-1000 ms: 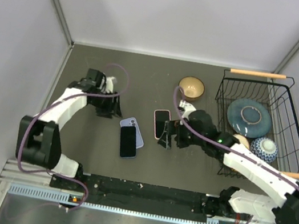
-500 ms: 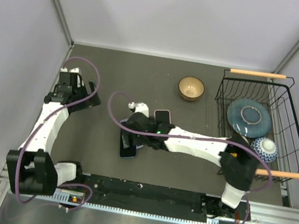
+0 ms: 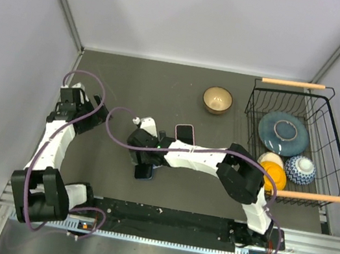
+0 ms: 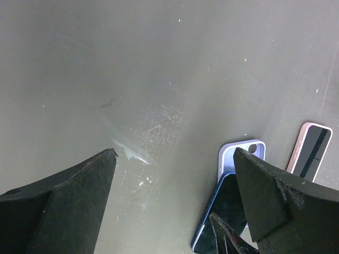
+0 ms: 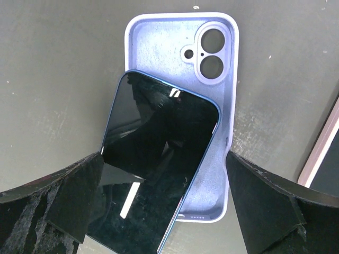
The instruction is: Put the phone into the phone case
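The right gripper (image 5: 164,159) hangs directly over the phone (image 5: 157,119), fingers spread wide apart and holding nothing. In the right wrist view one finger (image 5: 58,201) sits off the phone's left edge and the other (image 5: 270,201) off the right side of the phone case (image 5: 159,47), neither touching either item.

The phone lies screen up, dark and glossy, tilted across the lavender case rather than seated in it. Its upper end covers the middle of the case just short of the camera cutouts, while its lower left corner overhangs the case's edge onto the grey counter (image 5: 53,53). The rest of the case shows ahead of the fingertips and along the phone's right edge.

A second phone with a pink rim (image 5: 323,153) lies on the counter just outside the right finger, apart from the case.

In the top view the right gripper (image 3: 144,160) covers most of the stacked pair. The left gripper (image 3: 89,119) is well off to that pair's left, near the wall. Its fingers are parted too and it is empty, over bare scuffed counter. From its wrist view (image 4: 175,153) the case (image 4: 241,156) and the phone (image 4: 225,211) lie ahead beside its right finger, the pink-rimmed phone (image 4: 310,151) beyond them.
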### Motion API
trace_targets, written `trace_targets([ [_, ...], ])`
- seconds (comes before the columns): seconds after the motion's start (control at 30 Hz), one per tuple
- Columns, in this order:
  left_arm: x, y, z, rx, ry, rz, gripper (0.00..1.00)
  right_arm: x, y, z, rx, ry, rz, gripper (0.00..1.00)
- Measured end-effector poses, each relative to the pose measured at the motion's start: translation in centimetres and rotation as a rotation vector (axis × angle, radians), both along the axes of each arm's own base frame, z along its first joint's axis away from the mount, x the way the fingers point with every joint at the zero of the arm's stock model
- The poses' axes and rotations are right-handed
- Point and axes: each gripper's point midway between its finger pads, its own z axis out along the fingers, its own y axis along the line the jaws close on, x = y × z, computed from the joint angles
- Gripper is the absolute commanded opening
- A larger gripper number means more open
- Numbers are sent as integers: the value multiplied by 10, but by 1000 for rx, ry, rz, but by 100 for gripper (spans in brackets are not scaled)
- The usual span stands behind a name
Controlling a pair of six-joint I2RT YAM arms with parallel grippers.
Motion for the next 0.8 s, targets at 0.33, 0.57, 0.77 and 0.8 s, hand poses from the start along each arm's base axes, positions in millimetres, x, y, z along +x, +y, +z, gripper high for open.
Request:
trace_targets([
  [0.33, 2, -1, -3, -9, 5, -6, 98, 2, -1, 1, -8, -3, -17, 99],
  [0.57, 2, 0, -3, -3, 7, 0, 99, 4, -5, 3, -15, -19, -52, 99],
  [0.77, 2, 3, -4, 5, 10, 10, 99, 3, -6, 6, -23, -34, -71, 99],
  [0.8, 2, 3, -4, 4, 10, 12, 99, 3, -5, 8, -24, -41, -72, 99],
])
